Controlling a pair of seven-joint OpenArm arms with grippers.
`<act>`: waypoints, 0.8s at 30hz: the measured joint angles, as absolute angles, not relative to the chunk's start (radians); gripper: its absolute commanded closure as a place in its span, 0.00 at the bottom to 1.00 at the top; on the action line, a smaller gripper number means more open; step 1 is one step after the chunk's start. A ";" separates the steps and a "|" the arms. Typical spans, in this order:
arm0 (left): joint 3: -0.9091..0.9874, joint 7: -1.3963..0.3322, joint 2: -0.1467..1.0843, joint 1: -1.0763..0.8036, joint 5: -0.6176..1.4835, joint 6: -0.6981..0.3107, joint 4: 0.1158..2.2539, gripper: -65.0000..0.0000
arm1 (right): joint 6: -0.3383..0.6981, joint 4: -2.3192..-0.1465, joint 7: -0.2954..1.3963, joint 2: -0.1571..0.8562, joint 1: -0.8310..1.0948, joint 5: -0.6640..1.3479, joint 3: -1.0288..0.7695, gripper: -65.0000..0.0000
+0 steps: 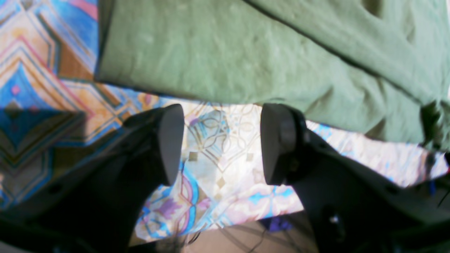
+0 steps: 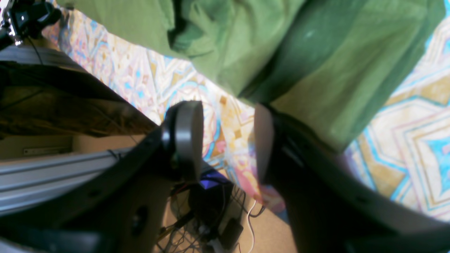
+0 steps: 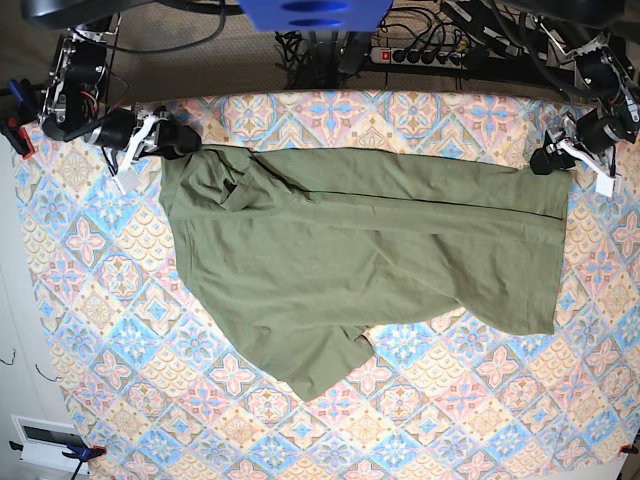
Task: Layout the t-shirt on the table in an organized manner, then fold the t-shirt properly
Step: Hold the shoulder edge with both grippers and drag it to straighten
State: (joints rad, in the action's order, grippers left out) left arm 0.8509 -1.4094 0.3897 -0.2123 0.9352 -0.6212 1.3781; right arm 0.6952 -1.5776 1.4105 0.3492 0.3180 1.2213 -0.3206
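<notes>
The left pincer stood open, its two dark pads apart over bare patterned cloth, with nothing between them. Just beyond its tips lay a hem edge of the t-shirt, close but not touched. The right pincer was likewise open and empty, and one of its fingers lay next to a folded-over flap of green cloth; whether it brushed the fabric could not be told.

In the base view, the left pincer sat at the far right corner of the garment and the right pincer at the far left corner, both on the far side of the bench. The t-shirt lay sideways across the middle of the bench, mostly spread. It was rumpled near the right pincer, a long crease ran along its far edge, and one part jutted toward the near side.

The shirt looked light, limp and not slippery, so it would likely sag and drag when lifted. The best holds appeared to be the two far corners at the hem and shoulder edge, pinching a single layer to pull it flat.
</notes>
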 measured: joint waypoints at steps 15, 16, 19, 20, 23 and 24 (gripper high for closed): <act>0.937 -1.334 0.314 -0.173 0.939 -0.617 1.265 0.47 | 0.695 -1.577 1.411 0.347 0.319 1.222 -0.321 0.64; 0.942 -1.333 0.305 -0.166 0.940 -0.617 1.265 0.47 | 0.696 -1.578 1.410 0.347 0.319 1.223 -0.321 0.64; 0.939 -1.334 0.288 -0.138 0.918 -0.584 1.266 0.47 | 0.695 -1.578 1.411 0.347 0.319 1.222 -0.321 0.64; 0.941 -1.333 0.277 -0.121 0.909 -0.582 1.266 0.47 | 0.695 -1.578 1.411 0.348 0.319 1.222 -0.321 0.64; 0.942 -1.313 0.253 -0.094 0.881 -0.580 1.266 0.53 | 0.696 -1.578 1.409 0.346 0.319 1.227 -0.321 0.64; 0.941 -1.316 0.249 -0.085 0.866 -0.580 1.266 0.59 | 0.695 -1.578 1.409 0.347 0.319 1.227 -0.321 0.64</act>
State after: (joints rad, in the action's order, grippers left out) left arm 0.9413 -1.3155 0.2485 -0.0849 0.8658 -0.5800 1.2659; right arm 0.6952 -1.5776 1.4090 0.3466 0.3191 1.2266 -0.3206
